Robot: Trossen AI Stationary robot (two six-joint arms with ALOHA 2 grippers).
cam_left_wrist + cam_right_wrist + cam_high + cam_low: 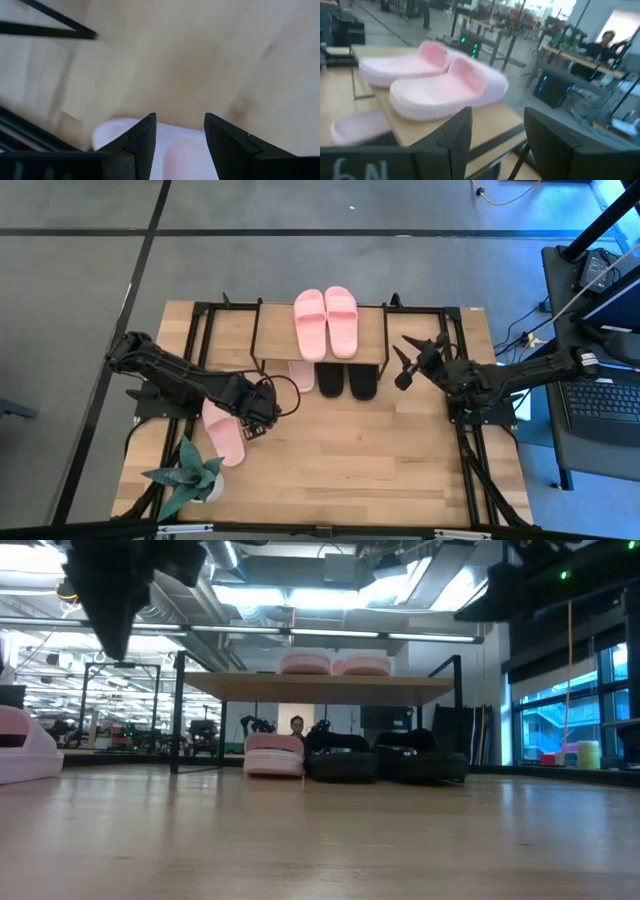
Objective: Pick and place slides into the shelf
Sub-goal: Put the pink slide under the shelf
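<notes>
The shelf [375, 335] stands at the table's far side. One light pink pair of slides [325, 322] lies on its wooden top board. On the lower level sit a single pink slide [301, 375] and the black pair [346, 381]. Another pink slide [223, 435] lies sole-down on the table at the left. My left gripper [256, 416] hovers open just right of and above this slide, whose end [175, 150] shows between the fingers. My right gripper [413, 360] is open in the air at the shelf's right end, facing the top pink pair [440, 82].
A potted plant [186, 475] stands at the near left corner, close to the loose pink slide. Black frame rails [465, 430] run along the table's sides. Bare wood [350, 450] spreads in front of the shelf. A person [297, 726] sits in the room beyond.
</notes>
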